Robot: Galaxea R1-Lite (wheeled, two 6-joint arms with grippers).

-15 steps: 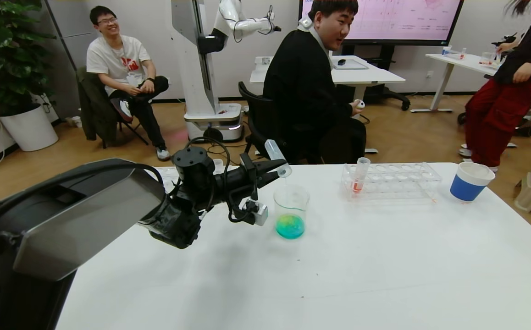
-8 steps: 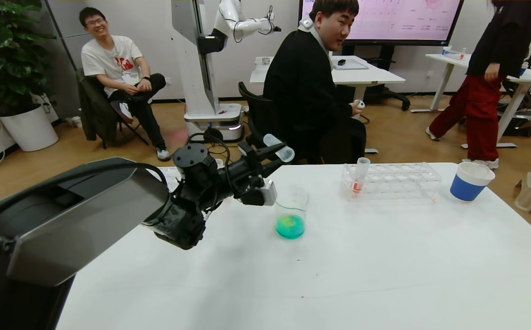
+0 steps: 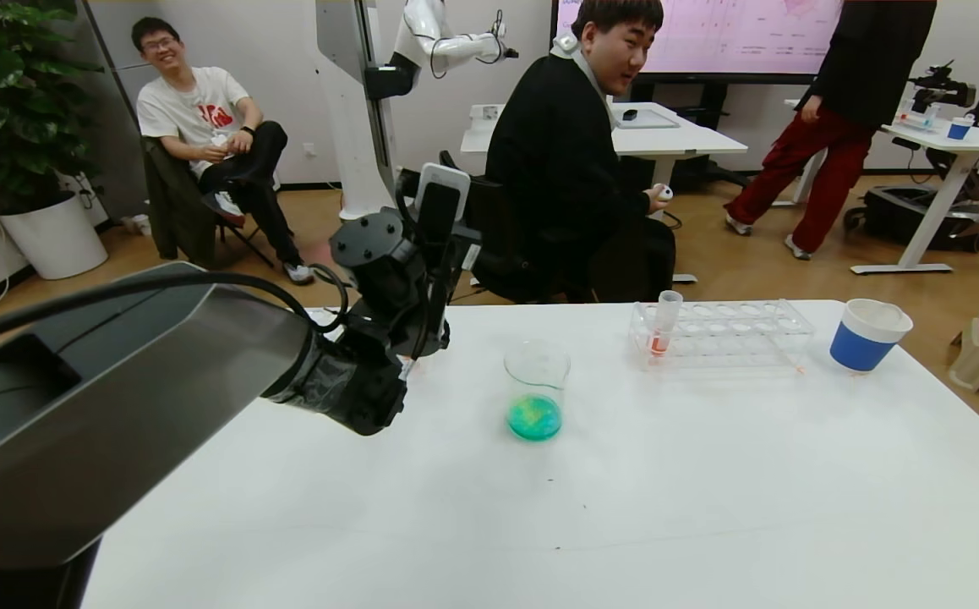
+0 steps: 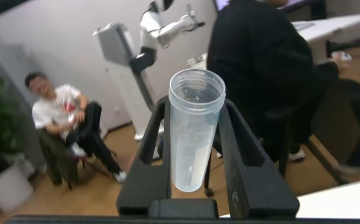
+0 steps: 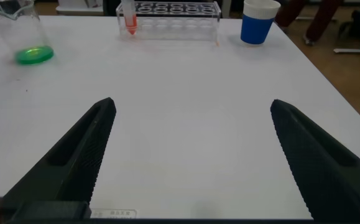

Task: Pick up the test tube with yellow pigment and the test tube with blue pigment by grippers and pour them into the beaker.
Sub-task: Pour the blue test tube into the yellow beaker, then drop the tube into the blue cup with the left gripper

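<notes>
The left gripper [image 4: 195, 155] clamps an upright, emptied test tube [image 4: 192, 134] left of the beaker [image 3: 535, 391] (right gripper [image 5: 192, 155] idle, fingers apart).

One glass beaker [image 3: 536, 389] stands on the one white table [image 3: 625, 507]. Two clear tube racks each hold one tube with orange-red liquid [image 3: 663, 324]. There is one blue paper cup [image 3: 868, 335]. One more tube, emptied [image 4: 193, 137], sits in one gripper [image 4: 195, 180]; a second gripper [image 5: 195, 155] is bare. Three tubes altogether.
</notes>
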